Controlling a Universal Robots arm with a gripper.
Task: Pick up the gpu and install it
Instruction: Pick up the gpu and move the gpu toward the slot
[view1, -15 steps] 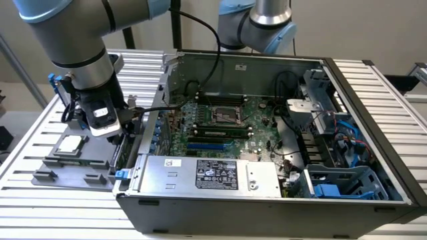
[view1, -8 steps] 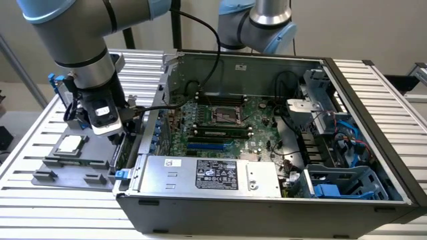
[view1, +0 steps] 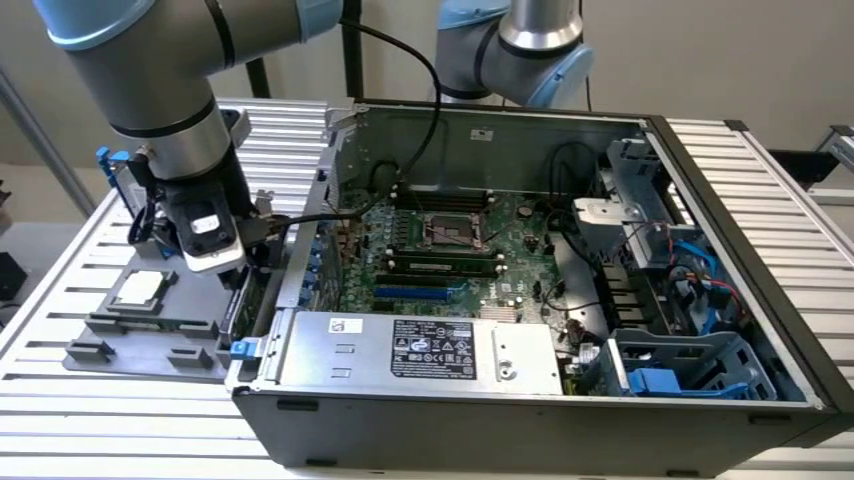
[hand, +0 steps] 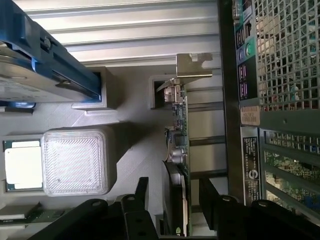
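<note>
Straddling upright gpu, jaws apart

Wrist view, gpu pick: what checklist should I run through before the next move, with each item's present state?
1. Gripper straddles the gpu: ok.
2. Fingers open, with gaps to the card on both sides: ok.
3. gpu on edge in the gray fixture, silver bracket at the end away from the gripper: ok.
4. Blue slot on the motherboard looks unoccupied: ok.
5. How far down the card the fingers reach: cannot tell.
</note>
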